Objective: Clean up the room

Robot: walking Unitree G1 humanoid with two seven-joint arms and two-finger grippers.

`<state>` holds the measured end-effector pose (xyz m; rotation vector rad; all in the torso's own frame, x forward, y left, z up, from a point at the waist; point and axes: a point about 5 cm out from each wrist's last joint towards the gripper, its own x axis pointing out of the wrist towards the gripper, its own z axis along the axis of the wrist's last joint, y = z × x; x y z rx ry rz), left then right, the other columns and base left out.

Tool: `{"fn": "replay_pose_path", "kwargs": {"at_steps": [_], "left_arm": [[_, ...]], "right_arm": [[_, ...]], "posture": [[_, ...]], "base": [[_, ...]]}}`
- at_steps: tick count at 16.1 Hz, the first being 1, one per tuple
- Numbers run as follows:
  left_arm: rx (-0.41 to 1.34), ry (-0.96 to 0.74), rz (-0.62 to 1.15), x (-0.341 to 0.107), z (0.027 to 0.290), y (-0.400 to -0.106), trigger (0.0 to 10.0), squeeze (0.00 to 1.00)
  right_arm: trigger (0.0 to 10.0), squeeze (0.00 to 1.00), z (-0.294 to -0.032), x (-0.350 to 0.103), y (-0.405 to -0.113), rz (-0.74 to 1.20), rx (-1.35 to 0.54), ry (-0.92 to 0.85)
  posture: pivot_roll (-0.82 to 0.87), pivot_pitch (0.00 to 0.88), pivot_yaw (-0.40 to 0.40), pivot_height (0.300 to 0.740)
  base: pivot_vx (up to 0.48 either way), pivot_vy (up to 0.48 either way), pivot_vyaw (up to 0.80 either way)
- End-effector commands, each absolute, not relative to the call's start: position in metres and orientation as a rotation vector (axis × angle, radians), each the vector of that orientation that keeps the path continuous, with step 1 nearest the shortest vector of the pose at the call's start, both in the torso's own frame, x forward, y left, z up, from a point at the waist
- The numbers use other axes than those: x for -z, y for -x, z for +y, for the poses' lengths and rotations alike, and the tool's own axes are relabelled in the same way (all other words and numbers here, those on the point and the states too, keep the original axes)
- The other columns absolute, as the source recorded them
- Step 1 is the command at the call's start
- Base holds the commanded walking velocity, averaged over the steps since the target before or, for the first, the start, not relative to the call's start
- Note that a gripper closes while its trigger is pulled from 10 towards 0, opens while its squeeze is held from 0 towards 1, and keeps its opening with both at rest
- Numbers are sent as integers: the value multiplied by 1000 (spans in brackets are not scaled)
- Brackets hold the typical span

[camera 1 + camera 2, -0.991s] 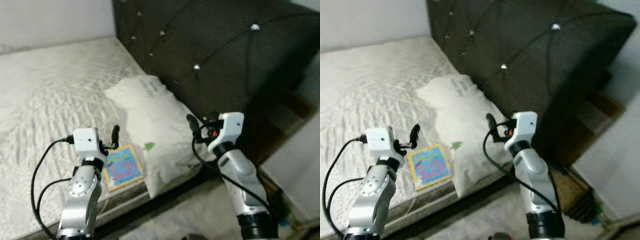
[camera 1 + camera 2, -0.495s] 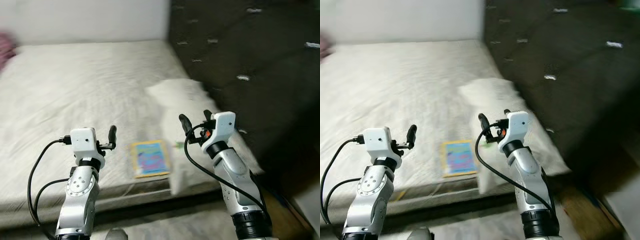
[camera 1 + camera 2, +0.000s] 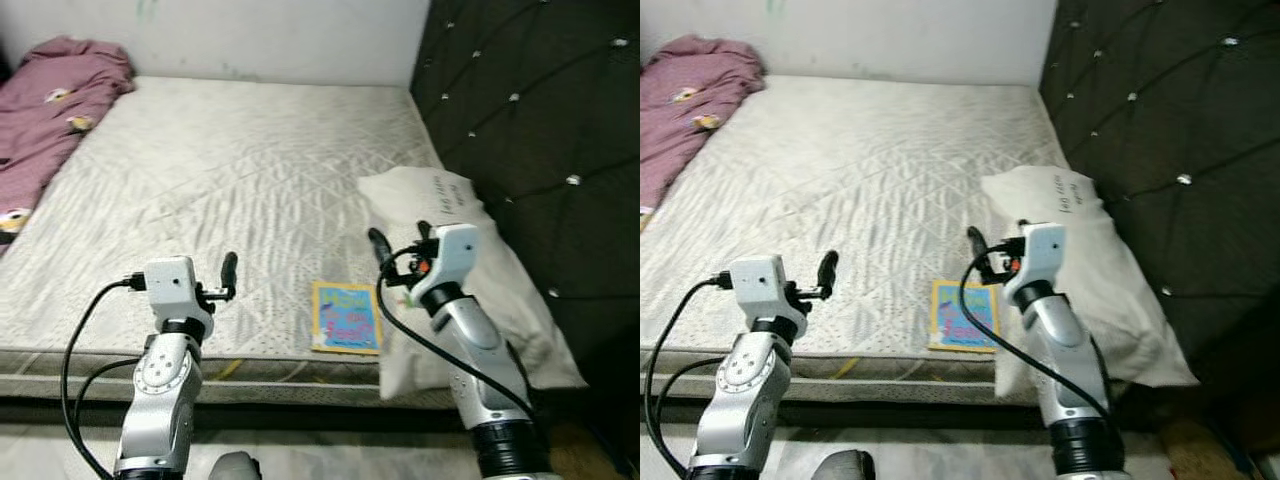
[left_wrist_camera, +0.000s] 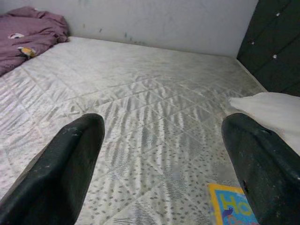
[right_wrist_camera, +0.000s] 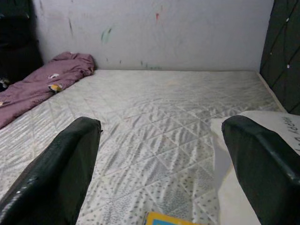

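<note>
Both our left gripper (image 4: pixel 159 173) and right gripper (image 5: pixel 161 173) gape empty above the mattress (image 3: pixel 230 170), so grabbing the flat book (image 3: pixel 346 317) risks pinching the pillow (image 3: pixel 470 270) beside it.

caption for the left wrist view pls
Open left pincer above a quilted mattress, a colourful book beside a white pillow.

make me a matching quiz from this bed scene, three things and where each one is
Things:
1. book
2. pillow
3. purple blanket

Places:
A. far left corner of the mattress
B. against the dark headboard
C. near front edge of the mattress, beside the pillow

Pairs: 1-C, 2-B, 3-A
</note>
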<state>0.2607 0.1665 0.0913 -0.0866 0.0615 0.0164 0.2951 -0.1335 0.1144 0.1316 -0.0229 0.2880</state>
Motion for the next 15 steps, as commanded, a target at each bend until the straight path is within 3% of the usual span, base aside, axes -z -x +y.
{"fn": "replay_pose_path", "kwargs": {"at_steps": [1, 3, 9, 13, 15], "left_arm": [[-18, 86, 67, -91, 169, -262, 10000, 0], [-19, 81, 64, -92, 169, -263, 10000, 0], [-15, 91, 62, -91, 167, -263, 10000, 0], [-24, 109, 60, -91, 168, -263, 10000, 0], [-31, 101, 61, -91, 168, -262, 10000, 0]], "right_arm": [[10000, 0, -132, -115, -297, -28, -284, -142], [10000, 0, -132, -115, -297, -26, -284, -140], [10000, 0, -133, -114, -296, -16, -288, -128], [10000, 0, -134, -113, -295, -10, -287, -125], [10000, 0, -134, -113, -294, -9, -286, -125]], "posture": [[20, 0, -17, 740], [20, 0, -17, 740], [15, 0, -20, 740], [12, 0, -23, 740], [9, 0, -22, 740]], "base": [[0, 480, 0], [0, 478, 0], [0, 474, -629], [0, 472, 0], [0, 0, 0]]}}
